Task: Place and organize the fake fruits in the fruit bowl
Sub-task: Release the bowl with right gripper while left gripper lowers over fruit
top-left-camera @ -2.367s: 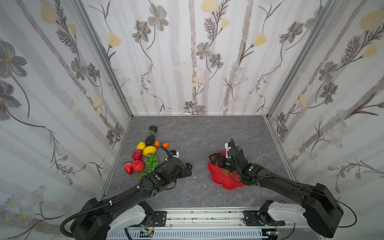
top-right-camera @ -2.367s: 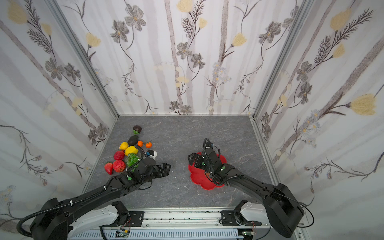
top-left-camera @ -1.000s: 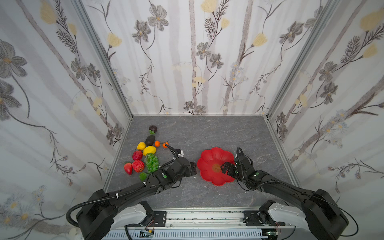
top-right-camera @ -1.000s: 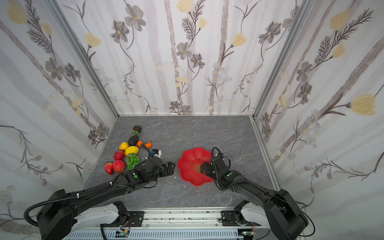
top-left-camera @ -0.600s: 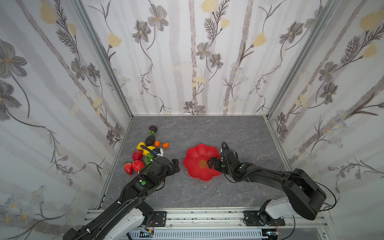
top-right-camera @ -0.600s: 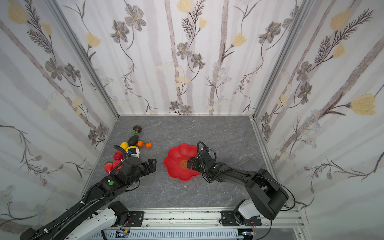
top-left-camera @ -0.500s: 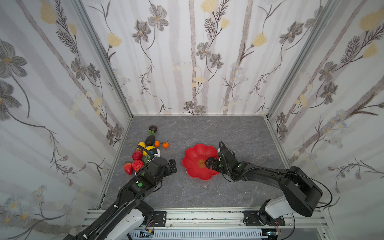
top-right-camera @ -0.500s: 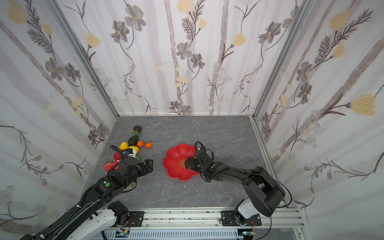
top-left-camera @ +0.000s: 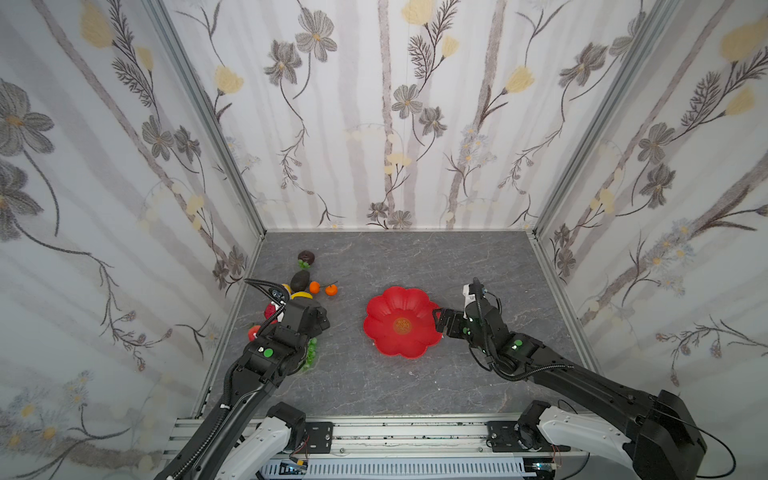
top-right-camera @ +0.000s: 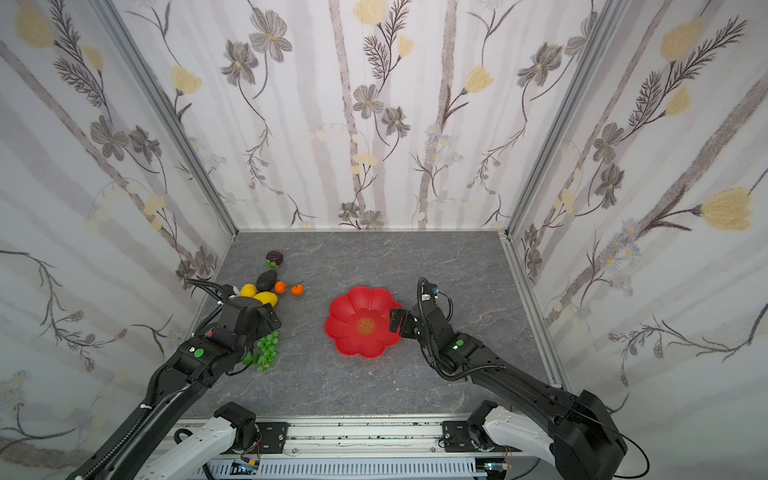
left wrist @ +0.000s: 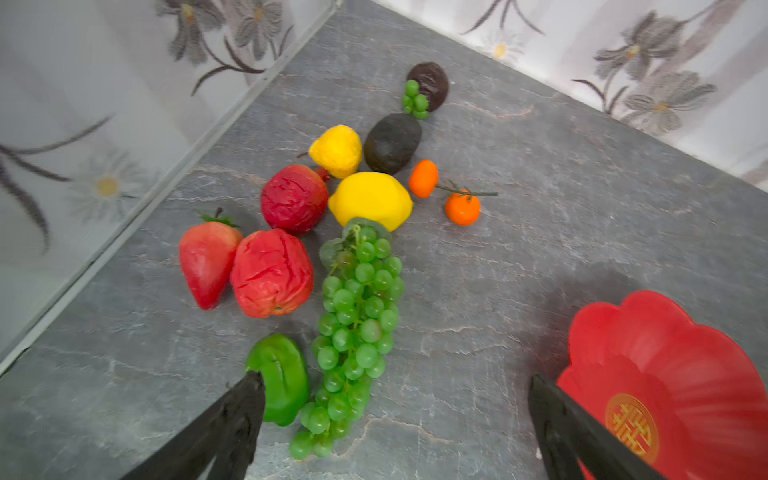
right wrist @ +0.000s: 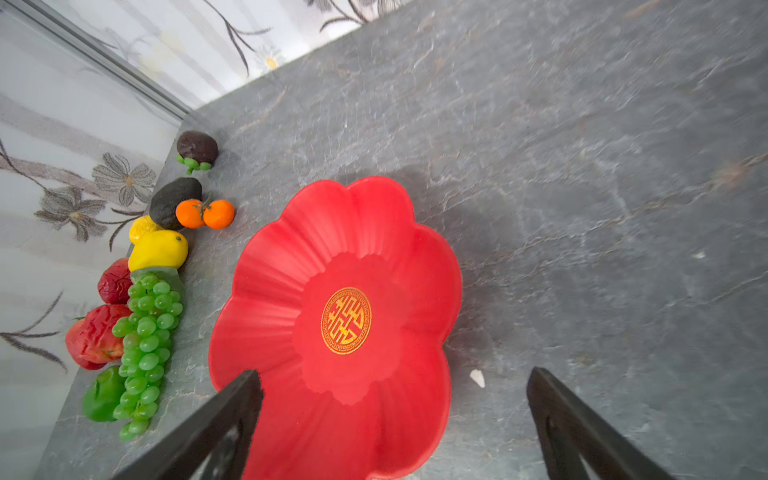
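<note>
The fake fruits (left wrist: pixel 291 199) lie by the left wall, and the fruit bowl (top-left-camera: pixel 401 303) sits empty in the middle. The left gripper (left wrist: pixel 394 376) and right gripper (right wrist: pixel 392 374) are wide open, holding nothing. The grape bunch (left wrist: pixel 357 316) looks light and floppy, so pinch its thick middle.

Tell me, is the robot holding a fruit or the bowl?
Nothing is held. The left gripper is open near the grapes, and the right gripper is open at the edge of the bowl, not pinching it.
</note>
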`<state>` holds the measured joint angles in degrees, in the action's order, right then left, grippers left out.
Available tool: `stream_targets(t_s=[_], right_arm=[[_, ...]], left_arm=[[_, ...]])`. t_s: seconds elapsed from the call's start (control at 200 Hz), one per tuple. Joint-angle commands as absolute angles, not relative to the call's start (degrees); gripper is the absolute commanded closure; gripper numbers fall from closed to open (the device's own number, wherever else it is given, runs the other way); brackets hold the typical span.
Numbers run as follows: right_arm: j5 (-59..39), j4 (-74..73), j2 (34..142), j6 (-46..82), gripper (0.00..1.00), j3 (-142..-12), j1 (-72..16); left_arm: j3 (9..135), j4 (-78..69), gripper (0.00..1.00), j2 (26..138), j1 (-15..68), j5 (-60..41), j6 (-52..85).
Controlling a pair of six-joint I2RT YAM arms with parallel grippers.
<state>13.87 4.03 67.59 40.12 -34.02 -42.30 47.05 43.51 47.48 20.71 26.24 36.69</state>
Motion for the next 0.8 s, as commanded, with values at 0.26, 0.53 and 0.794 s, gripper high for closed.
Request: stream_targets(t_s=[0.26,0.53,0.794], right_arm=[[17.0,-4.4,58.7,34.3,0.00,-23.4,-42.0],[15.5,-8.8,61.9,32.2,0.00,-20.6,-41.7],[14.0,-12.8,65.5,28.2,0.00,-19.7,-40.8]], left_arm=[[47.4,41.6,0.00,58.7,-3.2,13.7,37.7],[47.1,36.8,0.06,68.7,-5.6,13.8,37.1],[47.2,34.2,0.14,73.6,-10.0,11.9,35.9]])
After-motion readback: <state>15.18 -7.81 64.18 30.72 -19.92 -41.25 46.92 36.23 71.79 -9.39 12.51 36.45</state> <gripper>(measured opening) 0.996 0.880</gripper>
